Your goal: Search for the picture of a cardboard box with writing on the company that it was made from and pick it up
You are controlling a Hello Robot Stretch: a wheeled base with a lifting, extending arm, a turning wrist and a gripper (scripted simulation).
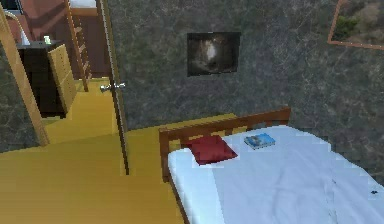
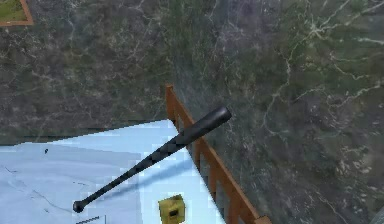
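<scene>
forward view: dark mottled wall [image 1: 290, 70] with a dark framed picture [image 1: 213, 53] hung above a wooden headboard [image 1: 225, 122]. second framed picture [image 1: 362, 22] at the top right corner. bed [image 1: 290, 185] with a white sheet fills the lower right. red pillow [image 1: 210, 150] lies just beside the headboard, and a small blue book [image 1: 260, 141] lies near it on the sheet, apart from the pillow. an open door [image 1: 115, 90] stands left of the bed. past it, a dark dresser [image 1: 45, 80] at the view's left. orange floor [image 1: 80, 170]

arm side view: a dark baseball bat [image 2: 160, 155] lies slantwise on the sheet, knob end toward the view's lower left, barrel end crossing the headboard rail toward the wall. a small yellow box [image 2: 172, 208] with a dark mark on its face sits on the sheet at the bottom edge, just beside the headboard rail and apart from the bat; too small to tell more. corner of a framed picture at the view's top left

gripper: released or grasping, cannot tell
</scene>
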